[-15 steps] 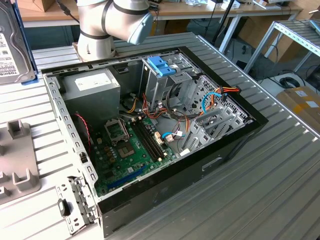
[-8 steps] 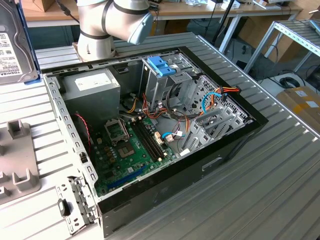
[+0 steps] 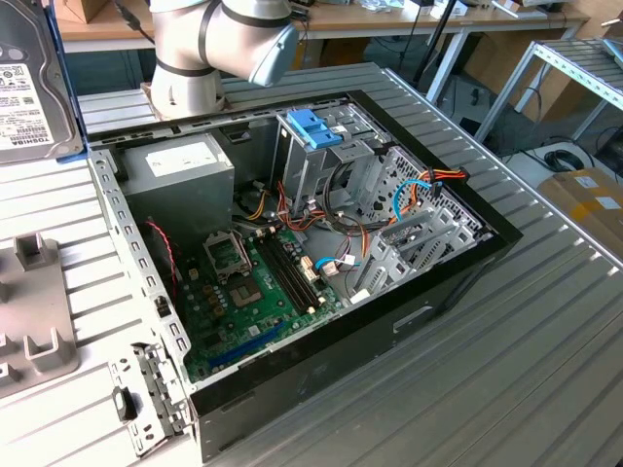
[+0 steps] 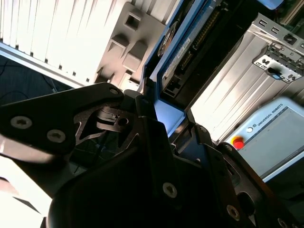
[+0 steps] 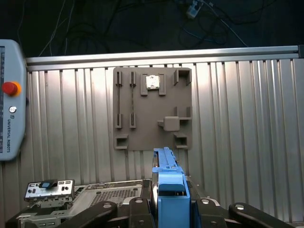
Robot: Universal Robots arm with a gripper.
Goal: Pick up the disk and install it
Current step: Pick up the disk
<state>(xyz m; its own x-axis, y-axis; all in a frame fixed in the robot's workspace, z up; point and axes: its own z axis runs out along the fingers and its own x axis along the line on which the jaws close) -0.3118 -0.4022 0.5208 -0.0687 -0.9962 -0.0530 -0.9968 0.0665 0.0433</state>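
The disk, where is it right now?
At the exterior view's upper left, the disk is held by the gripper near the grey fixture plate.

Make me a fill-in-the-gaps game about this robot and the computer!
1. The claw is shut on the disk, which has a ___ frame.
2. In the exterior view, the computer case lies with its top side ___, showing the green board.
3. The tablet beside the grey plate has a ___ button.
Missing words: blue, open, red.
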